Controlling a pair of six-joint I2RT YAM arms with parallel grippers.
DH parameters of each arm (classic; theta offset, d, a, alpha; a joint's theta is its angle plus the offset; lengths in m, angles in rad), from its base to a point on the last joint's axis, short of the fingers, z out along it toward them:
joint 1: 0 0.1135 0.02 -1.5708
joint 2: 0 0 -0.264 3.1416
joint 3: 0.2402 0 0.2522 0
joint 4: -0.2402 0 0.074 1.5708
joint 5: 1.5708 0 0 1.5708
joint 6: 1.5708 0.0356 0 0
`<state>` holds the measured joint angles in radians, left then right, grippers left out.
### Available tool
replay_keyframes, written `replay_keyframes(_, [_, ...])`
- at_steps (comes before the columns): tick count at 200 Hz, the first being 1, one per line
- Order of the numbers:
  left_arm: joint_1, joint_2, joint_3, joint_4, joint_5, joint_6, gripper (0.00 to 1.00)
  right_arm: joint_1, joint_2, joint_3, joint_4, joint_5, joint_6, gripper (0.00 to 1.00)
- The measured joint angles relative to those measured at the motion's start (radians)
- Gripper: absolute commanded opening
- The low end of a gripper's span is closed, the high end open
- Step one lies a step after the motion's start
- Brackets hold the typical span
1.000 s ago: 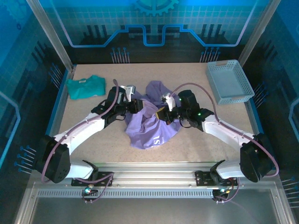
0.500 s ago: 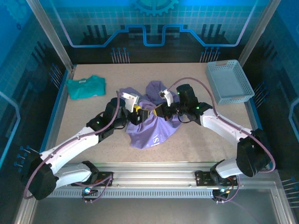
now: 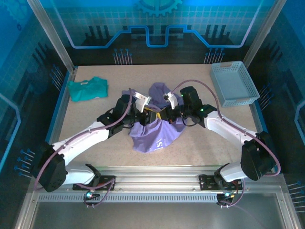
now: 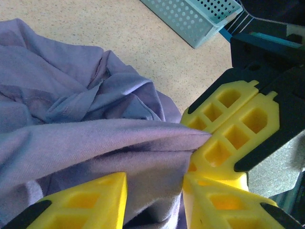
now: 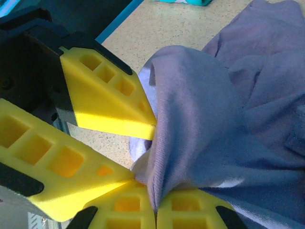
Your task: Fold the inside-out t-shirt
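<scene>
Yellow ribbed fingers [image 5: 138, 217] of the right gripper [image 5: 155, 202] are seen pressed together, and a ridge of lavender cloth is pinched between them. That's the inside-out t-shirt [image 3: 155, 131], firmly held. Nose to nose with it, the left gripper [image 4: 155, 191] is set with its jaws part-way apart and bunched cloth filling the gap. Whether that cloth is actually squeezed cannot be told.

From above, the left arm [image 3: 81, 143] and the right arm [image 3: 228, 131] are seen stretched inward from the near corners, elbows out. Their wrists are brought together over the middle of the table [image 3: 205, 148]. The shirt is drawn up to a ridge at the grippers, and the rest is left crumpled on the table beneath and behind them, with white lettering shown on the near flap.

The pinch itself is made plain by the wrist cameras; overhead it is hidden under the wrists. In the overhead view a folded teal shirt [image 3: 87, 89] is seen at the far left of the table and a pale blue basket [image 3: 234, 83] at the far right, both well apart from the grippers.
</scene>
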<state>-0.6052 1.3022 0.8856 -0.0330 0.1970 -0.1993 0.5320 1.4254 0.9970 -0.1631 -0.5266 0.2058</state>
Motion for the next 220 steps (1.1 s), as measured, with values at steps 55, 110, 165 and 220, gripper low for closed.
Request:
replay_keyframes(55, [0.002, 0.01, 0.01, -0.016, 0.003, -0.001, 0.28, -0.005, -0.002, 0.0, -0.009, 0.002, -0.004, 0.0])
replay_keyframes(110, [0.008, 0.012, 0.01, -0.015, 0.032, -0.004, 0.34, -0.011, -0.002, 0.0, -0.01, 0.003, -0.004, 0.0])
replay_keyframes(165, [0.012, 0.048, 0.01, -0.016, 0.059, -0.005, 0.23, -0.011, -0.006, 0.0, -0.01, 0.003, -0.004, 0.0])
replay_keyframes(220, [0.031, 0.072, 0.023, -0.006, 0.078, -0.011, 0.08, -0.011, -0.006, 0.0, -0.02, 0.003, -0.036, 0.0])
